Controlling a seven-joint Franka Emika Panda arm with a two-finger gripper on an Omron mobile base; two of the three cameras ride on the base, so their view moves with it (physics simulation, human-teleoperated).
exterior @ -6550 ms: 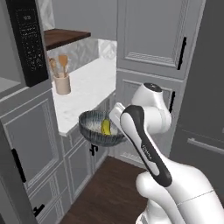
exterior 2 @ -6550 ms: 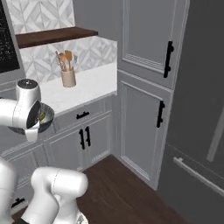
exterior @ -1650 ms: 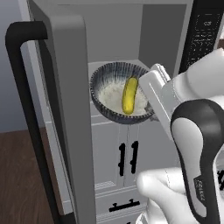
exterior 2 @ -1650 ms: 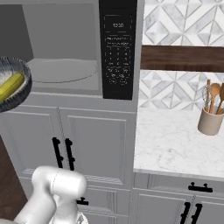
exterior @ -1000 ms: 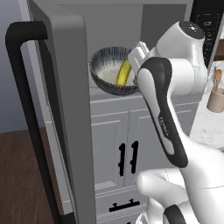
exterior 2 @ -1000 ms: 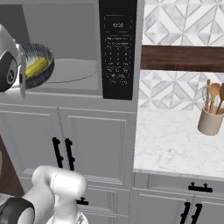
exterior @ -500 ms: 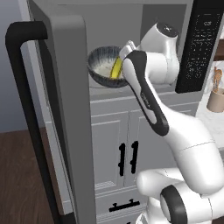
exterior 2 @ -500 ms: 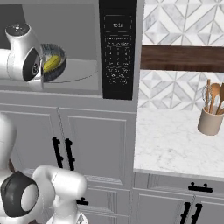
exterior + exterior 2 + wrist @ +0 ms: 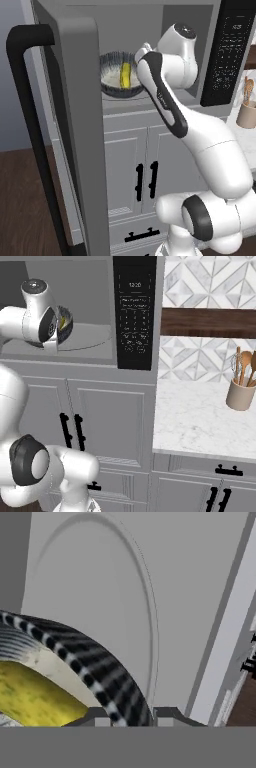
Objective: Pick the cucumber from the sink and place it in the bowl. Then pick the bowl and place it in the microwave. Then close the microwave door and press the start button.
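Microwave (image 9: 165, 30) cavity ahead, door (image 9: 75, 125) swung wide at 9 o'clock. Bowl (image 9: 116, 75) holding cucumber (image 9: 125, 75) sits inside; my pincer (image 9: 129, 719) straddles its rim at 6 o'clock, grip unclear.

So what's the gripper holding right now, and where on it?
The gripper straddles the bowl at its rim; whether it grips cannot be told.

One bowl (image 9: 116, 75), one cucumber (image 9: 125, 75), one microwave (image 9: 100, 351), one utensil crock (image 9: 240, 394).
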